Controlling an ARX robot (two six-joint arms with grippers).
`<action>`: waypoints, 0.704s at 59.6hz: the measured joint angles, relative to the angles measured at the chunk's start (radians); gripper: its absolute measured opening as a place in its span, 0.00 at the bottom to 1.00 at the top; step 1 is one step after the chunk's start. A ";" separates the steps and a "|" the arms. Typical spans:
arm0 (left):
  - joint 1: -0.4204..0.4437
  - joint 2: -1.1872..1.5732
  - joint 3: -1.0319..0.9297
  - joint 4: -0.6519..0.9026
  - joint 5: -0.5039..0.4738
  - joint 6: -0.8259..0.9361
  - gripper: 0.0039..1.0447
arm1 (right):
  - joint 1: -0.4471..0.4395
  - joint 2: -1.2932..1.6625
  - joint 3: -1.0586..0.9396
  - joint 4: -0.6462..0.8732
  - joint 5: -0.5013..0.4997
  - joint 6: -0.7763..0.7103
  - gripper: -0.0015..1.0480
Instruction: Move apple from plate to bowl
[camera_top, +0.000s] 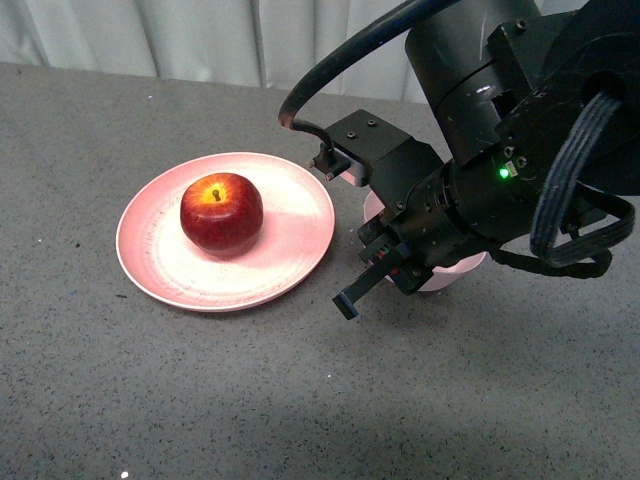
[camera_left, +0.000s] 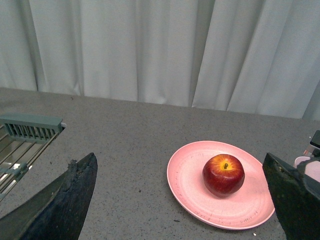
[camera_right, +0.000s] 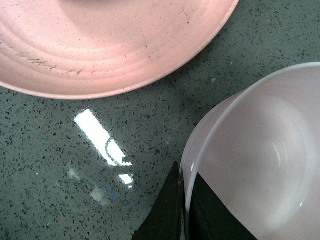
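Apple (camera_top: 221, 212) sits upright, stem up, near the middle of the plate (camera_top: 290, 250), touched by neither hand. Bowl (camera_top: 458, 272) stands on the counter (camera_top: 200, 400) just beside the plate's right edge. The front view hides most of it behind the right arm; the right wrist view shows it empty. Right hand (camera_top: 375, 285): its dark fingers (camera_right: 167, 215) stand one on either side of the bowl's wall at the rim with no visible gap, so it appears clamped on the bowl, judged a steadying grip. Left hand (camera_left: 179, 165): absent from the front view. Its own camera shows the fingers spread wide with nothing between them, facing the apple from well apart. Handling estimate: the apple is rigid and fairly heavy for its bulk. Its glossy skin is likely slippery, and the round form offers no flat faces. Best hold judged across the widest girth, fingers on opposite flanks, coming from above with the stem between them. A hold higher up would likely squeeze it out downward. Moderate force only, since the flesh bruises. The bowl is only a little wider than the apple, so the release should be centred and low. Reach by the left hand not yet begun.
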 joint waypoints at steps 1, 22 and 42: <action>0.000 0.000 0.000 0.000 0.000 0.000 0.94 | 0.002 0.005 0.006 -0.003 0.000 0.003 0.01; 0.000 0.000 0.000 0.000 0.000 0.000 0.94 | 0.041 0.080 0.055 0.008 0.023 0.011 0.01; 0.000 0.000 0.000 0.000 0.000 0.000 0.94 | 0.051 0.092 0.050 0.082 0.039 0.036 0.37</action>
